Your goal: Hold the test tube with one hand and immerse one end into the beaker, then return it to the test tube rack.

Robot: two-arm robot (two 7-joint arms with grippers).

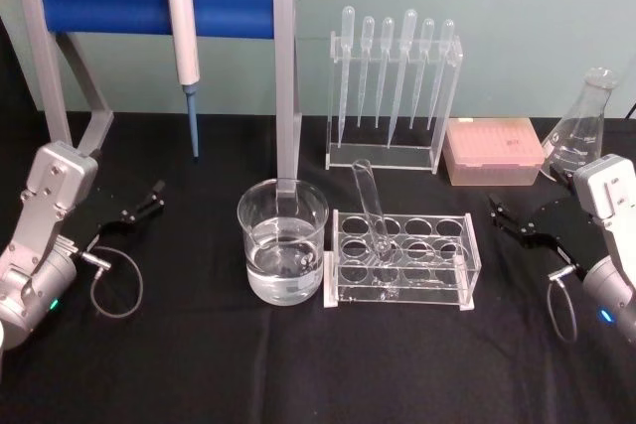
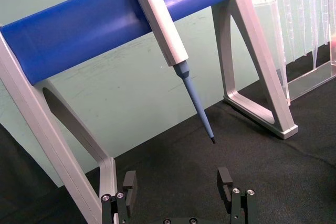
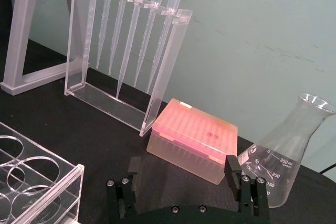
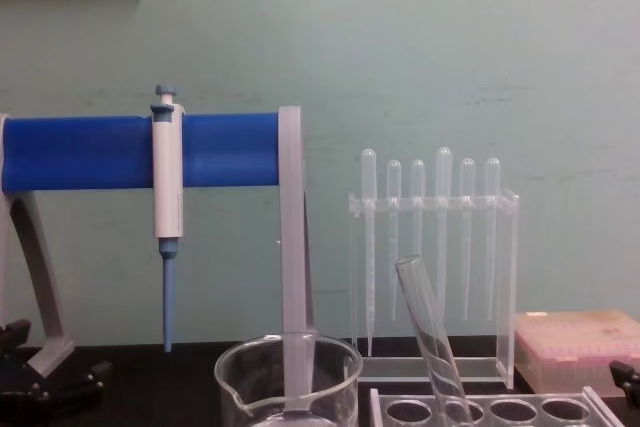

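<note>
Beaker (image 1: 282, 245): liquid; test tube (image 1: 370, 201) leaning in rack (image 1: 469, 257); left gripper (image 2: 177, 184), right gripper (image 3: 184, 170) spread, empty.

Clear test tube (image 1: 370, 201) in a clear rack (image 1: 437, 290); left of the rack, a clear beaker (image 1: 260, 235). Behind the rack: blue bar (image 1: 119, 2) on grey stand (image 1: 286, 76), white-and-blue pipettor (image 1: 183, 37), 6 translucent pipettes (image 1: 407, 57), pink tip box (image 1: 494, 151). Black tablecloth (image 1: 199, 364).

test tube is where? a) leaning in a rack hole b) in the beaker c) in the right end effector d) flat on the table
a: the test tube leans in the test tube rack; the left end effector and right end effector sit open at the sides.
</note>
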